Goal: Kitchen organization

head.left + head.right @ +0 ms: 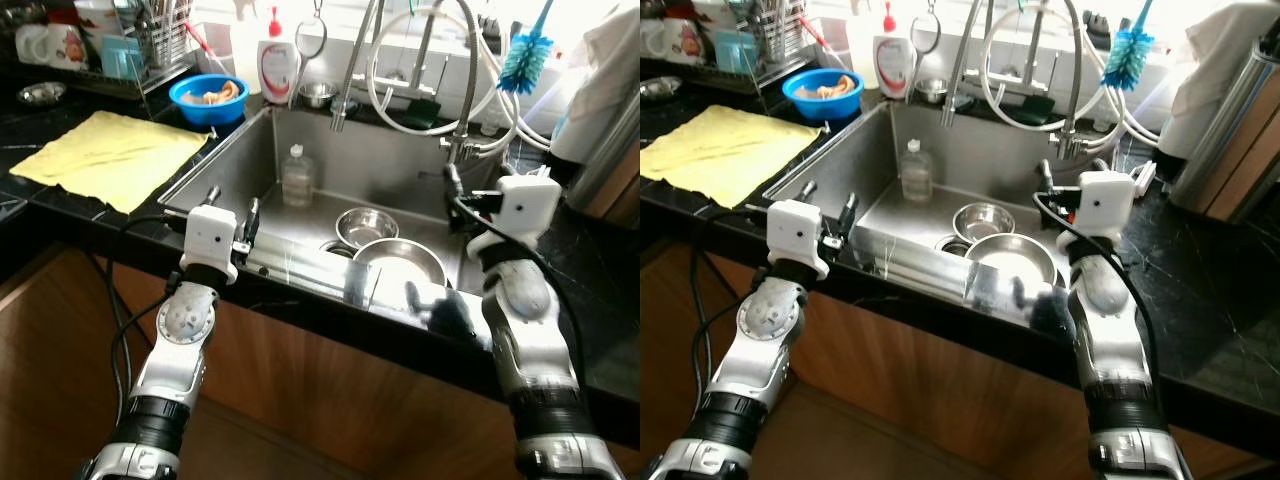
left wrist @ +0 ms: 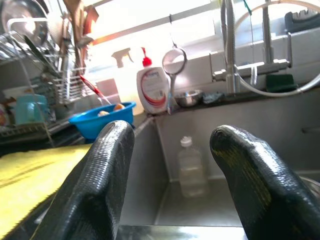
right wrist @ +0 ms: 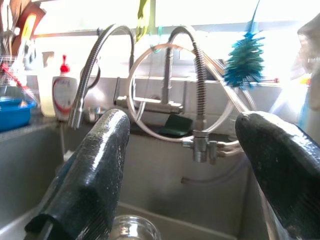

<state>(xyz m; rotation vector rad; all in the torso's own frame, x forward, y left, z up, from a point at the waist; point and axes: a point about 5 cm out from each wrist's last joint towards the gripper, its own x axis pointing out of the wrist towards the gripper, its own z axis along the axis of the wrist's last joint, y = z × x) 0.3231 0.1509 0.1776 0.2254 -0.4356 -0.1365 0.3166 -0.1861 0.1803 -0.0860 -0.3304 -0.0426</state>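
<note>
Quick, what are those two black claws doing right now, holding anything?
Left gripper: open, holding nothing, at the front edge of the steel sink.
Right gripper: open, holding nothing, over the sink.

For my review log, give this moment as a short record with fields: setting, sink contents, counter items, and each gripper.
setting: kitchen sink set in a black counter
sink contents: two steel bowls, clear bottle upright
counter items: yellow cloth, blue bowl, soap bottle
left gripper: over the sink's front edge, fingers open, empty
right gripper: above the sink's right side, fingers open, empty
</note>
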